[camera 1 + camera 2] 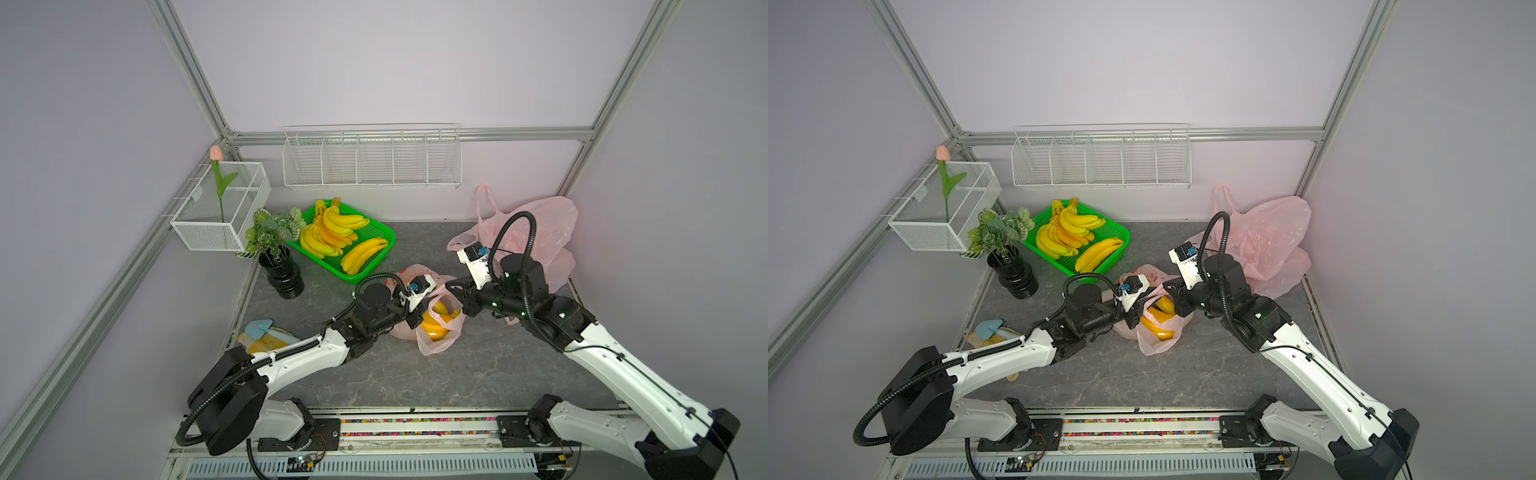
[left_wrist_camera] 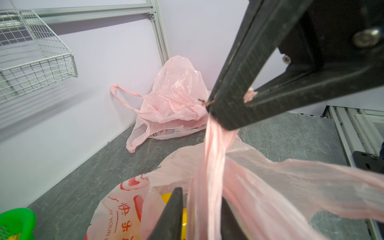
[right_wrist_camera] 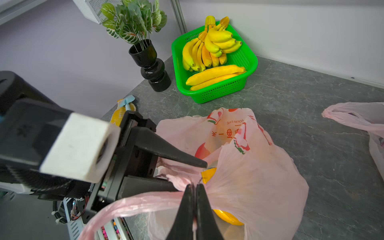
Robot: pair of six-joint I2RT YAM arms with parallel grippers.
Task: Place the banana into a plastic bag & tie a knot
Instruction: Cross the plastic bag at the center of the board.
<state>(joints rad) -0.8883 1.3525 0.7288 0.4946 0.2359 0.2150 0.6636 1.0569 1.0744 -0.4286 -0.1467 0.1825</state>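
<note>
Leaning in low from either side in both top views, the two arms meet nose to nose over the plastic bag (image 1: 436, 348) on the grey table (image 1: 478, 374), with the banana (image 1: 433, 328) inside it. Left wrist view: the left gripper (image 2: 199, 218) has its jaws apart. A twisted handle strand (image 2: 212, 166) runs between them up to the right gripper (image 2: 223, 121) (pinched tight on it!). Right wrist view: the right fingers are pressed together on pink film, and the left jaws are parted just beside them.

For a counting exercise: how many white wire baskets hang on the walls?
2: a basket on the left wall, holding a tulip; a divided basket on the back wall.
</note>
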